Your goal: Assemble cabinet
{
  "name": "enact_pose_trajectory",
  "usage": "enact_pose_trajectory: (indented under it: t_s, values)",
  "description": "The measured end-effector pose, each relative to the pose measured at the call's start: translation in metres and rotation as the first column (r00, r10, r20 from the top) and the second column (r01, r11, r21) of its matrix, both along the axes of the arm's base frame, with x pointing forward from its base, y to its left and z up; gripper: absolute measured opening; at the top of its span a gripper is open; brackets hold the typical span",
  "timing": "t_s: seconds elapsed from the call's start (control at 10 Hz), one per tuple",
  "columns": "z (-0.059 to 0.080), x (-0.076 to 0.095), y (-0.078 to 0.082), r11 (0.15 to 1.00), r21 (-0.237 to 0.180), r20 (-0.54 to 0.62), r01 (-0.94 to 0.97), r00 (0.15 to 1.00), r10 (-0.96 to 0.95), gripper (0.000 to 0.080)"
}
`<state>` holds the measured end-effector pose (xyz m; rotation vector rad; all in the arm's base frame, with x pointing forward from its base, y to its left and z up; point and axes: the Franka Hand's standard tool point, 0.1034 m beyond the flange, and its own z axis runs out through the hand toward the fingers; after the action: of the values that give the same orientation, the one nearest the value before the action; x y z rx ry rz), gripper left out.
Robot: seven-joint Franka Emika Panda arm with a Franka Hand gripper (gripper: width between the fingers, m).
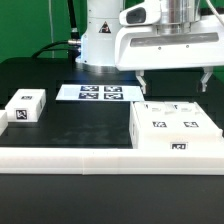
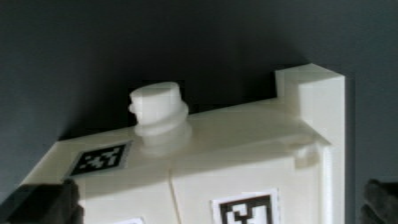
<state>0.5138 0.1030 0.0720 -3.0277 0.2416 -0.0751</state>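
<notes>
The cabinet [image 1: 178,128] is a large white box with black-and-white tags, lying on the black table at the exterior view's right. My gripper [image 1: 175,82] hangs just above it, open and empty, with one finger over each side. In the wrist view the cabinet [image 2: 214,150] fills the lower middle of the frame. It shows a short round white peg [image 2: 157,105], a raised white edge [image 2: 317,100] and two tags. My dark fingertips [image 2: 39,200] sit at the picture's corners, wide apart, with the cabinet between them. They do not touch it.
A small white tagged block [image 1: 25,105] lies at the exterior view's left. The marker board [image 1: 100,93] lies flat behind the middle. A low white ledge [image 1: 70,160] runs along the table's front. The robot's white base [image 1: 100,40] stands at the back.
</notes>
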Motion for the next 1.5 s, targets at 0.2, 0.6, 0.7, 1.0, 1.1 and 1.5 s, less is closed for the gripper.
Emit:
enact_pose_trajectory:
  t_s: [0.2,0.6,0.7,1.0,1.1,1.5]
  values:
    - [-0.006,-0.005,-0.002,0.999,-0.008,0.002,-0.037,0.999,0.037,0.0797]
    - [-0.025,-0.022,-0.010,0.999,-0.020,0.016,-0.037,0.999,0.037,0.0797]
    - [-0.028,-0.021,-0.013,0.999,-0.018,0.019,-0.039,0.999,0.039,0.0797]
    - [-0.028,-0.021,-0.012,0.999,-0.017,0.020,-0.044,0.999,0.044,0.0797]
    - [-0.030,-0.022,-0.013,0.999,-0.018,0.018,-0.047,0.999,0.047,0.0797]
    - [-0.056,-0.028,-0.021,0.999,-0.025,0.003,-0.024,1.000,0.025,0.0797]
